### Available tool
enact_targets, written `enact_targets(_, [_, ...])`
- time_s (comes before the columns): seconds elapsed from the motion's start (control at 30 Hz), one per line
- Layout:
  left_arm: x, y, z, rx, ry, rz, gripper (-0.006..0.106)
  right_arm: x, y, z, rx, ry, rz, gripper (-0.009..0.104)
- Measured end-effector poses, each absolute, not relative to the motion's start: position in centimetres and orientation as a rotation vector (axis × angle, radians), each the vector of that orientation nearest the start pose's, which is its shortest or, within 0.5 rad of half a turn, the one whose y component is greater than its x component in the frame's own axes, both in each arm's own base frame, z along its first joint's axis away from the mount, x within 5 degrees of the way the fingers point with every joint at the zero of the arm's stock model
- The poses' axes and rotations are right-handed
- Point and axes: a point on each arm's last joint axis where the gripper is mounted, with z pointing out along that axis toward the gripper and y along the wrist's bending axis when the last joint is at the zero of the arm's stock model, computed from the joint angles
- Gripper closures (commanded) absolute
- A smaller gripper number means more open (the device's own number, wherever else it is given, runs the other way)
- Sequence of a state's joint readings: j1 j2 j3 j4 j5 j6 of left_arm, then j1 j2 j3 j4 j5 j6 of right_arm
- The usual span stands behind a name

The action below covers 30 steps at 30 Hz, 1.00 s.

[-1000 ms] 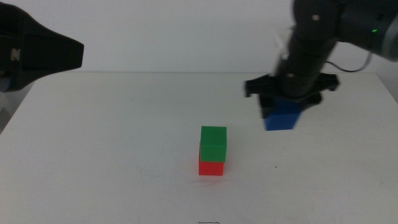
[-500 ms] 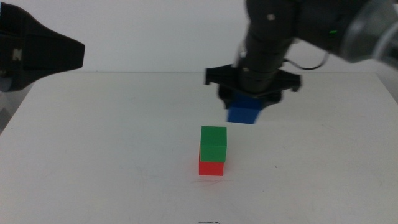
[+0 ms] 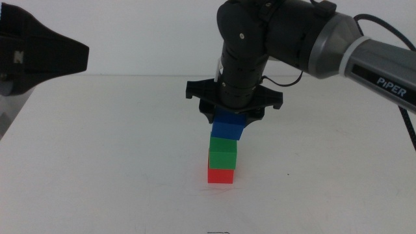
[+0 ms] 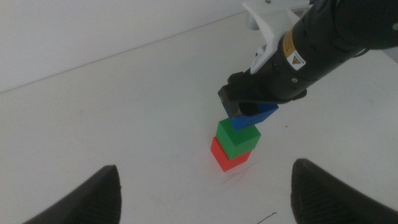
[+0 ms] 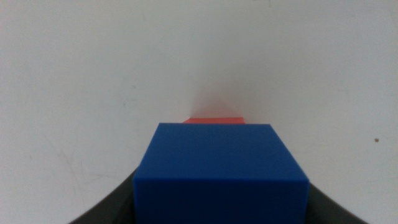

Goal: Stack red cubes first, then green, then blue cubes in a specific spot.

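Clamping blue cube (image 3: 229, 127), right gripper (image 3: 231, 121) holds it tilted atop green cube (image 3: 223, 152)

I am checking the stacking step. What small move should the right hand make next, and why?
Probably ease the right hand down slightly, then open it: the blue cube it grips sits at the green cube, which rests on the red cube, slightly offset.

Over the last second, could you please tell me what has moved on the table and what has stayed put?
The right gripper, shut on the blue cube, carried it leftward from the table's right side to directly over the green cube, about at its top; whether it rests there is unclear. The green cube stayed on the red cube, and the left gripper stayed open, waiting at the left.
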<state>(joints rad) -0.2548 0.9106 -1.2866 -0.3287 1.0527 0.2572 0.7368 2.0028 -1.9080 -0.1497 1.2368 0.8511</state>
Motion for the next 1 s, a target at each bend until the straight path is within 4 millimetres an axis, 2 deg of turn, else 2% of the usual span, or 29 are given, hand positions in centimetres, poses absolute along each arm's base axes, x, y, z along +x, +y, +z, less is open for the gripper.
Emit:
enact_targets(0.57, [13.4,-6.1,45.5,0.530,2.070,-0.400,0.007,33.1,29.4,27.5,0.112,2.836,0.134,0.094])
enact_targets(0.63, [13.4,-6.1,45.5,0.530,2.070,-0.400,0.007,33.1,29.4,27.5,0.111,2.833,0.129,0.082])
enact_targets(0.67, [13.4,-6.1,45.5,0.530,2.070,-0.400,0.007,33.1,29.4,27.5,0.110,2.832,0.126,0.039])
enact_targets(0.83, [13.4,-6.1,45.5,0.530,2.070,-0.400,0.007,33.2,29.4,27.4,0.100,2.834,0.122,0.020])
enact_targets(1.0, [13.4,-6.1,45.5,0.530,2.070,-0.400,0.007,33.2,29.4,27.9,0.067,2.823,0.131,0.015])
